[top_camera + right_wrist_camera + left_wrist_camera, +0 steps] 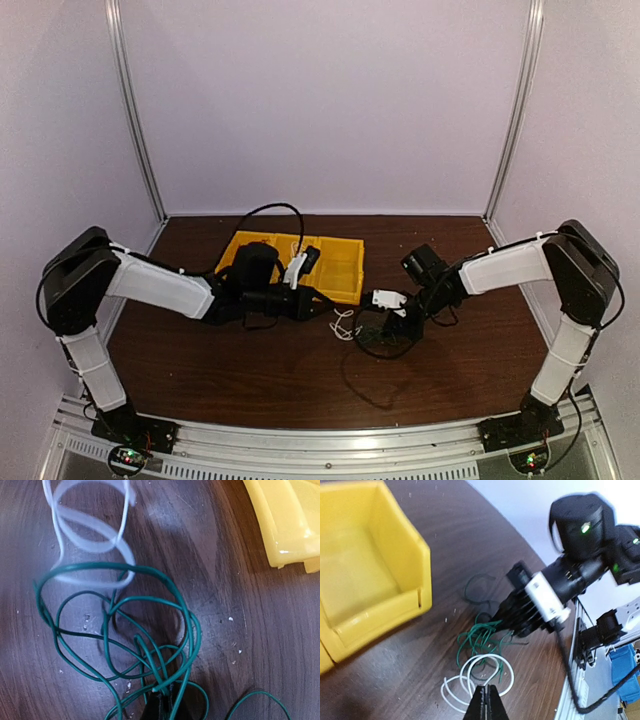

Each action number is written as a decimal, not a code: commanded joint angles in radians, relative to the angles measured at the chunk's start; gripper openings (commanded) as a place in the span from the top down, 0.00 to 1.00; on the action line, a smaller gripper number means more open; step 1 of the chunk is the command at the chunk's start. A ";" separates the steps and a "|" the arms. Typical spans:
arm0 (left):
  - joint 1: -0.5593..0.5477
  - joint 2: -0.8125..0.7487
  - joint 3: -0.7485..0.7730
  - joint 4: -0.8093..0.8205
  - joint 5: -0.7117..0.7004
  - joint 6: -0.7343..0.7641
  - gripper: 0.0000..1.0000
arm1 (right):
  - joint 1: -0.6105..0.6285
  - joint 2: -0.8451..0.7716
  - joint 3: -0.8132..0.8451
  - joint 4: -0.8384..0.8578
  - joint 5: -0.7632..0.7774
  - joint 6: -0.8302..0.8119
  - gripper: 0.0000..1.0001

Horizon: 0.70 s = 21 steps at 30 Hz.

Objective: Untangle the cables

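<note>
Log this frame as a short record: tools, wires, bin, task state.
left tool: shut on the thin white curly wire
right tool: shut on the thin green curly wire
wires: white and green loops overlap on the dark brown wooden table
yellow plastic bin: on the table, apart from the wires
task state: not yet untangled
</note>
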 commanded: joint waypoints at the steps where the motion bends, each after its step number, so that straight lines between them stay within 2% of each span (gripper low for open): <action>1: 0.039 -0.209 0.105 -0.206 -0.103 0.149 1.00 | 0.005 0.039 0.009 -0.033 0.038 -0.004 1.00; 7: 0.124 -0.444 0.218 -0.469 -0.226 0.269 1.00 | -0.037 0.043 0.003 -0.056 0.062 -0.007 1.00; 12: 0.152 -0.534 0.348 -0.621 -0.285 0.359 1.00 | -0.095 0.014 0.020 -0.085 0.064 -0.004 1.00; 18: 0.153 -0.553 0.376 -0.634 -0.249 0.338 1.00 | -0.114 -0.186 0.081 -0.208 -0.018 -0.024 0.58; 21: 0.153 -0.546 0.349 -0.608 -0.202 0.314 1.00 | -0.111 -0.291 0.138 -0.287 -0.064 -0.059 0.49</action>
